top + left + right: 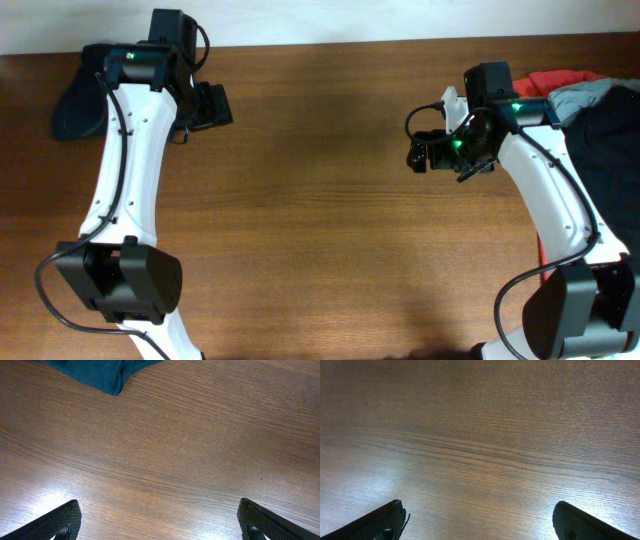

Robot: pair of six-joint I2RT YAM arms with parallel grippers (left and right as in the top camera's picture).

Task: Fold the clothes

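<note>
Hovering over bare wood, left tool (158, 515) stands wide open, nothing between its dark fingers (56, 522). Only the two finger ends show, in the bottom corners of the wrist view. Grain of the counter (200, 460) runs unbroken between them.

Right tool (476, 512): same posture, spread wide, gripping nothing. Its wrist view holds wood and glare patches only, no cloth anywhere.

Outward from the left tool: a corner of the navy shorts (102, 374) enters at the top edge of the left wrist view, lying flat on the counter, well apart from the fingers. It reads more teal there under the light.

Overhead view gives the layout that the wrist views lack. Shorts sit at the far left of the counter as a rounded dark heap. The white left arm (125, 170) crosses in front and hides their right side; how they are laid out cannot be told. The tool head is on the other side of that arm from the cloth.

Right side, overhead only: a pile at the counter's far right corner, with a red garment (562, 80) at the back, grey cloth (592, 97) over it and a larger black garment (612, 150) running to the frame edge. The right arm (555, 200) stands just beside this pile and overlaps its near edge. Neither wrist view catches any of it.

Middle of the counter between the two tools: wood only.
</note>
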